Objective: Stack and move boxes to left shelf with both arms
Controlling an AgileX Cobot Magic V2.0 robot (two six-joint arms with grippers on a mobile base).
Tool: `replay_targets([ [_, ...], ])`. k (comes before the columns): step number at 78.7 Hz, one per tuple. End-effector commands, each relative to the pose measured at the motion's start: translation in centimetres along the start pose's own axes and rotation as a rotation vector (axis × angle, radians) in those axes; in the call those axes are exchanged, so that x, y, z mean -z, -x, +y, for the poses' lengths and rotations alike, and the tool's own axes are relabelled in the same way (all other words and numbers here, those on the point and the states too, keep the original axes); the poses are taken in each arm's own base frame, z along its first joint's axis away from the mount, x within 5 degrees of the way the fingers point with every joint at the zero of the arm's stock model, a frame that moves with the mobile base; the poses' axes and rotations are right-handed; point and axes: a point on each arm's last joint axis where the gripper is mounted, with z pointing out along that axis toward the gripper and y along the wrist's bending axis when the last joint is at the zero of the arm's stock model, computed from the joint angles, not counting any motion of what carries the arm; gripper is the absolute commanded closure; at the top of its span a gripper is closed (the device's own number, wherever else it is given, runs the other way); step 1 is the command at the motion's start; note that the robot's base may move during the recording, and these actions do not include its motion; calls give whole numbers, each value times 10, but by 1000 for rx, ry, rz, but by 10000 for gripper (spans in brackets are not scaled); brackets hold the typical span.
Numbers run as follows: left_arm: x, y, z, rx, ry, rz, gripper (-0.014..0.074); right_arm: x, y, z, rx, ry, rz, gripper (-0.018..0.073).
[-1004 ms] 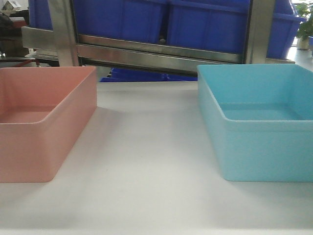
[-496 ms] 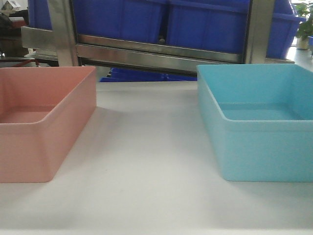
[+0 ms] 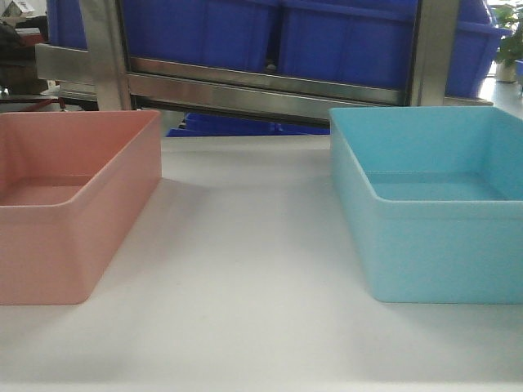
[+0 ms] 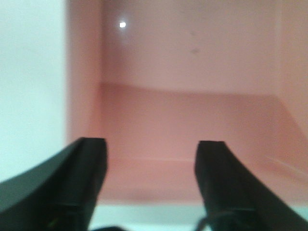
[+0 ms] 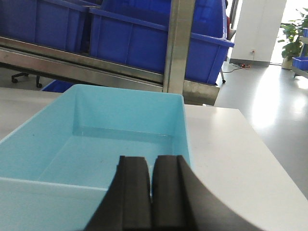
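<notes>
Pre-grasp: left gripper [image 4: 151, 147], wide, faces pink box [image 4: 192, 62] at 12 o'clock; right gripper [image 5: 151, 161], closed, must open for blue box [image 5: 130, 110].

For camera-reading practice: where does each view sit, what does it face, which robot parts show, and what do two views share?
Front: low over the table, facing pink box, blue box, steel rack; no robot parts.
Left wrist: above the pink box, looking in; left gripper, jaws apart.
Right wrist: in front of the blue box, facing the rack; right gripper, jaws together.
Shared: front and right wrist both show blue box and rack.
</notes>
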Motion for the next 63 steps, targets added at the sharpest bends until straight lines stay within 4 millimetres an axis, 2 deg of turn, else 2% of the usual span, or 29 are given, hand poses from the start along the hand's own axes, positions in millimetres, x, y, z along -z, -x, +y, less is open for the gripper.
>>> replay_targets([
  [1,10,23,11,-22,60,-72,190,3,17,0,12,-2,-130,510],
  [12,-9,50,26,-21,91,-47,190,3,17,0,12,-2,-130,510],
  [25,-39,78,33,-19,84,-6,190,3,17,0,12,-2,-130,510],
  [40,-72,99,39,-14,71,40,194,3,17,0,12,-2,-130,510],
  [50,-89,106,42,-13,69,56,279,3,17,0,12,-2,-130,510],
  [63,-104,104,47,-8,72,92,457,3,17,0,12,-2,-130,510],
])
